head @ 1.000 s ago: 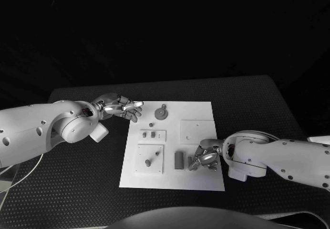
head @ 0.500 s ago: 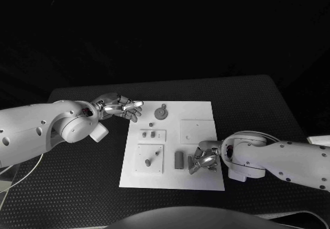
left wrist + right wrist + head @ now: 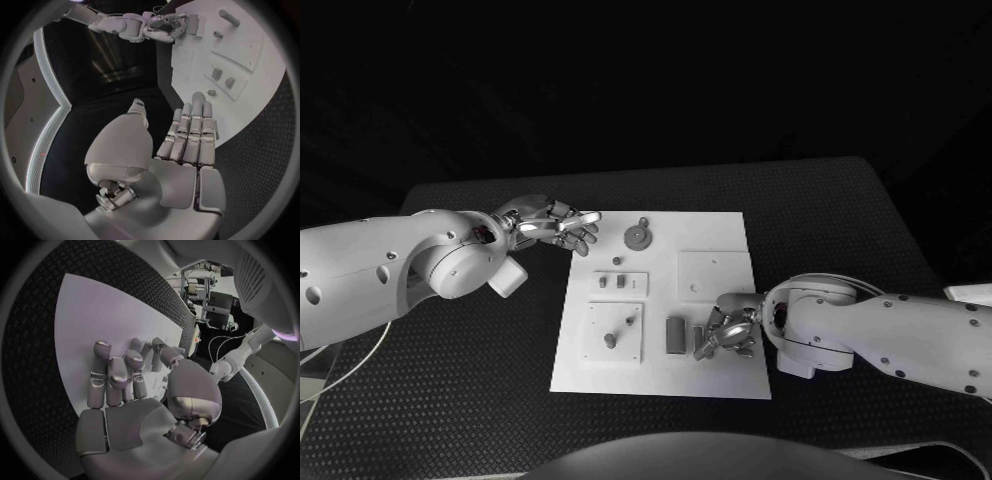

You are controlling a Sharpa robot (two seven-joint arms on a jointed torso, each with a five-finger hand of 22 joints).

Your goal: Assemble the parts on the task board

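Observation:
The white task board [image 3: 718, 232] lies mid-table. Grey parts on it include a round disc [image 3: 638, 237], small pegs [image 3: 610, 283] in a raised plate, an oblong piece [image 3: 610, 341] and a grey bar [image 3: 676, 336]. My left hand [image 3: 554, 225] hovers by the board's far left corner with its fingers apart and nothing in it [image 3: 187, 135]. My right hand [image 3: 730, 331] hovers fingers-down over the board's near right part, just beside the bar. Its thumb and fingertips [image 3: 134, 360] are at a small grey part [image 3: 155, 356]. Whether that part is pinched is unclear.
The board sits on a black textured table [image 3: 473, 400]. A square raised plate [image 3: 714, 270] lies just beyond my right hand. My right arm [image 3: 891, 335] crosses the table's near right side, and my left arm [image 3: 401, 270] covers its left side.
My right hand has barely moved. My left hand has stayed where it was.

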